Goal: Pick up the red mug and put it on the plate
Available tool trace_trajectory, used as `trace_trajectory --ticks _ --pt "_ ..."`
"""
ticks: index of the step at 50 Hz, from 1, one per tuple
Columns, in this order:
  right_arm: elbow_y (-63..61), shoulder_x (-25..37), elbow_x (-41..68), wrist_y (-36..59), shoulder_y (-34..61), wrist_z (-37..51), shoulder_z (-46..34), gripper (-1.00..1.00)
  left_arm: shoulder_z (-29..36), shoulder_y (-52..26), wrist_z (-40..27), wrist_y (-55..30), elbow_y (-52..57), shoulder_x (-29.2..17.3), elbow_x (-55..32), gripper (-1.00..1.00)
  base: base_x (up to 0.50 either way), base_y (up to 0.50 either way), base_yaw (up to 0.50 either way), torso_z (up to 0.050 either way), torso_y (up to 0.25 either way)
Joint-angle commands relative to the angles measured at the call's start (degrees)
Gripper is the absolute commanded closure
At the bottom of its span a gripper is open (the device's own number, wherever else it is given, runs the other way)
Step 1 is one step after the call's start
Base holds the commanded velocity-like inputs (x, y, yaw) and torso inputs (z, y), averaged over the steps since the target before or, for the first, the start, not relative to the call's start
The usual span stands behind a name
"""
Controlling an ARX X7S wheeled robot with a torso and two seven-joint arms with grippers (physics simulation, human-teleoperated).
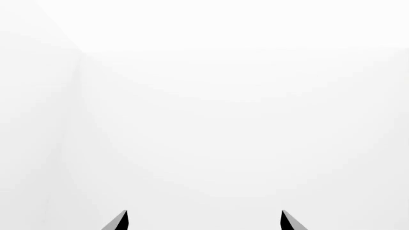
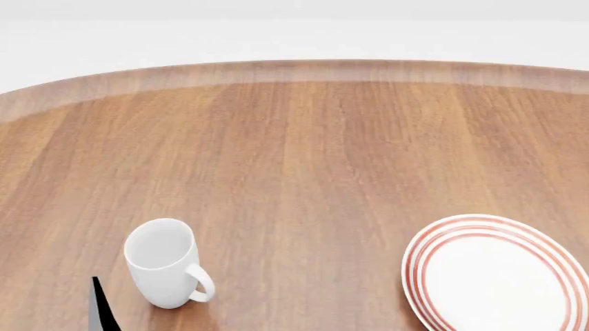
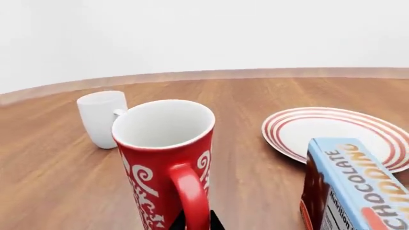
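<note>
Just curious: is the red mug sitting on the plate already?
No, the red mug is in my right gripper.

Readable text on one box only.
The blue box [image 3: 355, 187] reads "CHOCOLATE" in white letters, with orange lettering beneath and small side print, both illegible.

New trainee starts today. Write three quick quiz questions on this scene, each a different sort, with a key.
1. True or false: the red mug already sits on the plate.
2. Which thing stands beside the plate in the right wrist view? A) pudding box B) kettle C) bowl
3. Fill in: the white mug stands ____ on the table.

Key: 1 false; 2 A; 3 upright.
</note>
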Motion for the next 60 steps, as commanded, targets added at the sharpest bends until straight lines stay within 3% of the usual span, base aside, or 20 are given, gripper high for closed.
trace_trajectory --ticks 1,13,18,32,46,60 --pt "-22.5 5.3 -2.5 10.3 -5.1 6.3 3.0 1.0 0.4 -0.2 -0.1 0.3 -0.2 -0.1 -0.2 -1.0 0.0 0.0 0.0 0.0 0.0" --pt "-36.2 7.7 2.2 25.5 -3.0 13.0 7.3 1.0 0.7 -0.3 -0.4 0.8 -0.3 -0.2 -0.3 -1.0 0.0 0.0 0.0 0.0 0.0" --pt "-42.2 9.1 2.2 36.5 -0.3 16.1 8.3 1.0 0.8 -0.4 -0.5 0.8 -0.3 -0.3 -0.3 -1.0 0.0 0.0 0.0 0.0 0.0" --pt "-52.2 11.7 16.9 56.2 10.5 23.7 15.2 1.0 1.4 -0.5 -1.0 1.0 -0.3 -0.6 -0.4 -1.0 0.0 0.0 0.0 0.0 0.0" --pt "-51.2 15.0 42.1 65.6 25.2 32.2 24.3 1.0 2.1 -0.7 -1.8 1.2 -0.1 -1.0 -0.5 -1.0 0.0 0.0 0.0 0.0 0.0" --pt "-49.6 16.8 49.7 69.4 33.4 37.4 25.5 1.0 3.2 -1.0 -3.0 1.2 -0.1 -1.5 -0.4 -1.0 0.0 0.0 0.0 0.0 0.001"
